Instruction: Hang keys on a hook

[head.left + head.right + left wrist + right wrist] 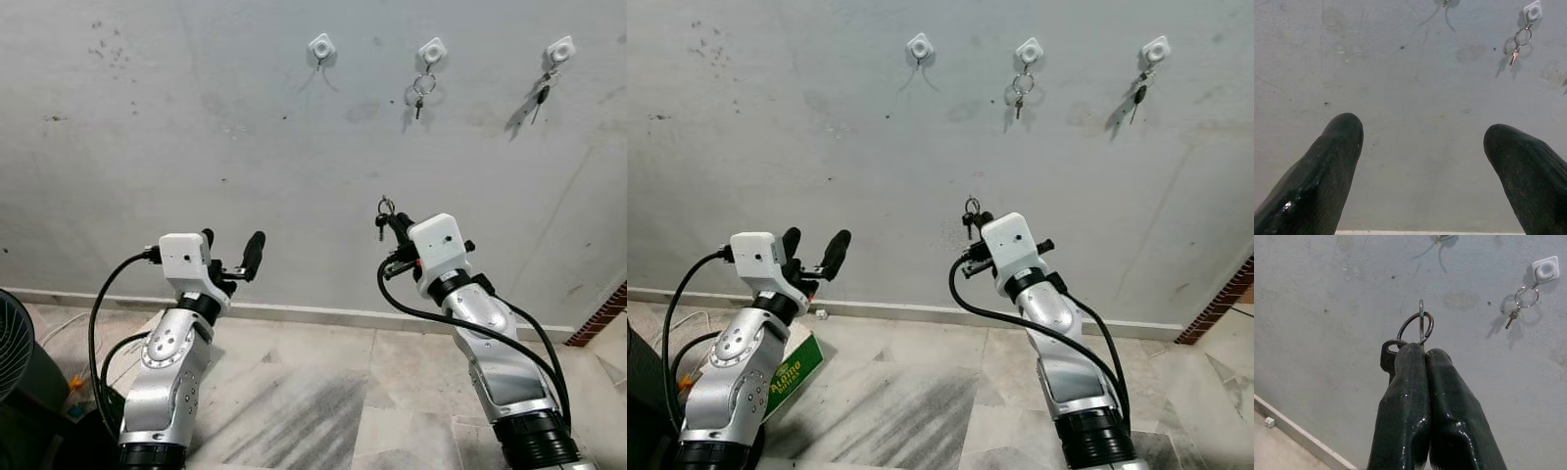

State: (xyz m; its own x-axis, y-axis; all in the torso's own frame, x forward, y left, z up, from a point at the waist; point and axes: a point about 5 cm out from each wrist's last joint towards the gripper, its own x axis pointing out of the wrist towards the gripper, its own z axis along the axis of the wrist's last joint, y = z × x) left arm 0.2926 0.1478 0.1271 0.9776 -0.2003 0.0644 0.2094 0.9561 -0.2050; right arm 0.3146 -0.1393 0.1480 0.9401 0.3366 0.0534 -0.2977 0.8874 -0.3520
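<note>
Three white hooks are mounted in a row high on a grey wall [196, 147]. The left hook [321, 46] carries nothing. A key ring with a small key [421, 90] is hung on the middle hook [432, 50], and a further set of keys [538, 98] is hung on the right hook [560, 49].

The right gripper [1422, 352] is raised toward the wall, well below the hooks and roughly under the gap between the left and middle hooks. Its two black fingers are pressed together on a key ring [1418, 327], which stands up beyond the fingertips; the dark head of a key [1387, 355] is seen beside the fingers. The ring is held apart from every hook.

The left gripper [231, 250] is raised on the left, also well below the hooks. Its fingers [1334, 161] are spread wide, with nothing between them.

A white skirting strip [323, 315] runs along the foot of the wall above a marble floor [294, 401]. A green box [789, 370] lies on the floor beside the left arm, and a dark fan [15, 343] is seen at the far left edge.
</note>
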